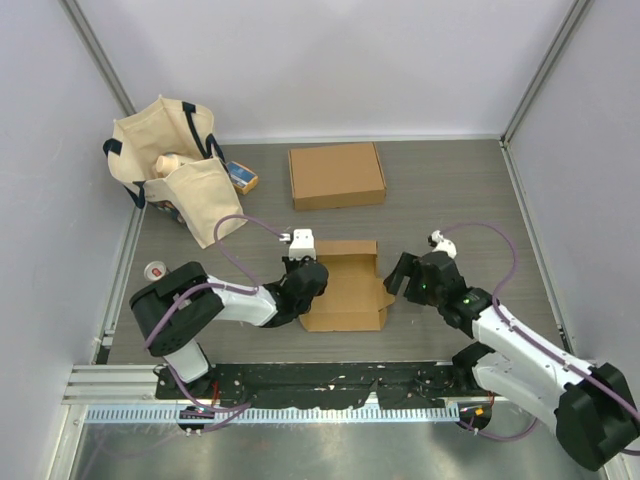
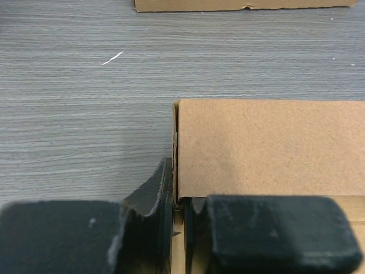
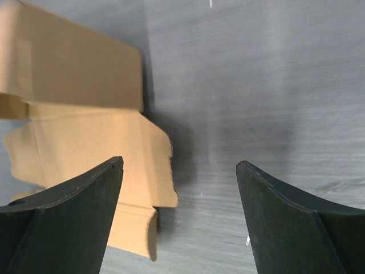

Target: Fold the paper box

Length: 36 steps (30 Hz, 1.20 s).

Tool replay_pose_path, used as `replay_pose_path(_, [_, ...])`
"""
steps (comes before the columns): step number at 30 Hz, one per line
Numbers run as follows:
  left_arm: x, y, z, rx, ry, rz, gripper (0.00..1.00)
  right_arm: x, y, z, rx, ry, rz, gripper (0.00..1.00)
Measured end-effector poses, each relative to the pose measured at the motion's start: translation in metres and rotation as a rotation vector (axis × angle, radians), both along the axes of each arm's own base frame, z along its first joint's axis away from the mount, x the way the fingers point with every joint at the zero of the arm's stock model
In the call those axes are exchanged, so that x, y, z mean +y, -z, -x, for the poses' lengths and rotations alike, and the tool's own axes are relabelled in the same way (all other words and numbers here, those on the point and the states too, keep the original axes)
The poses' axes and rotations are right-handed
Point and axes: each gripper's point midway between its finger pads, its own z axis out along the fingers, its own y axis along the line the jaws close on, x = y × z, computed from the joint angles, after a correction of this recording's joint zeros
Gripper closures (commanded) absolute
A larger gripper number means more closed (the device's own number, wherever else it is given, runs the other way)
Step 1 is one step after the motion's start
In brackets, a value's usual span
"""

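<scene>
A partly folded brown paper box (image 1: 345,285) lies at the table's middle front, its lid open toward the back. My left gripper (image 1: 306,280) is shut on the box's left side wall; in the left wrist view the fingers (image 2: 142,228) pinch the thin cardboard edge beside the box wall (image 2: 268,148). My right gripper (image 1: 398,275) is open just right of the box, holding nothing. In the right wrist view its fingers (image 3: 74,211) frame the box's loose right flap (image 3: 97,160) and bare table.
A second, closed brown box (image 1: 336,175) lies at the back centre. A cream tote bag (image 1: 175,160) with items sits at the back left, a small blue-orange carton (image 1: 241,177) beside it. Walls enclose the table.
</scene>
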Motion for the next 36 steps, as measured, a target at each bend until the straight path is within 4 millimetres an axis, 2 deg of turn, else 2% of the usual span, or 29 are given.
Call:
replay_pose_path(4, [-0.001,-0.005,0.002,0.018,0.001,0.015,1.0,0.0,0.033,0.018,0.122,-0.056,-0.099,0.28])
replay_pose_path(7, [-0.001,-0.011,0.004,0.032,-0.001,0.027,1.0,0.019,0.035,0.022,0.144,-0.133,-0.203,0.46])
replay_pose_path(8, [-0.002,-0.012,0.004,0.037,-0.003,0.032,1.0,0.028,0.032,0.023,0.146,-0.163,-0.246,0.63])
replay_pose_path(10, [-0.003,-0.016,0.005,0.05,-0.004,0.038,0.68,0.042,0.027,0.023,0.151,-0.212,-0.311,0.81])
replay_pose_path(11, [-0.004,-0.017,0.006,0.062,-0.001,0.04,0.37,0.047,0.024,0.023,0.154,-0.224,-0.343,0.92])
replay_pose_path(12, [-0.005,-0.02,0.007,0.073,0.006,0.04,0.28,0.051,0.02,0.023,0.158,-0.229,-0.366,0.95])
replay_pose_path(16, [-0.012,-0.036,0.02,0.14,0.069,0.074,0.11,0.054,0.004,0.016,0.203,-0.179,-0.404,0.98])
replay_pose_path(18, [-0.013,-0.051,0.035,0.171,0.141,0.115,0.11,0.056,-0.006,0.008,0.218,-0.162,-0.412,0.99])
replay_pose_path(21, [-0.009,-0.092,0.065,0.178,0.27,0.231,0.12,0.06,-0.014,-0.004,0.263,-0.154,-0.411,0.99])
replay_pose_path(25, [-0.012,-0.138,0.101,0.162,0.451,0.319,0.13,0.06,-0.007,-0.006,0.361,-0.152,-0.426,0.99])
replay_pose_path(28, [-0.026,-0.153,0.123,0.177,0.561,0.254,0.11,0.057,-0.001,-0.001,0.43,-0.142,-0.447,0.99])
replay_pose_path(29, [-0.034,-0.16,0.129,0.176,0.596,0.231,0.05,0.057,-0.001,0.001,0.448,-0.141,-0.456,0.99])
replay_pose_path(32, [-0.058,-0.154,0.144,0.18,0.713,0.102,0.0,0.058,-0.004,0.004,0.481,-0.153,-0.486,0.99])
replay_pose_path(36, [-0.091,-0.119,0.16,0.196,0.851,-0.219,0.0,0.063,-0.012,0.006,0.495,-0.177,-0.52,0.98])
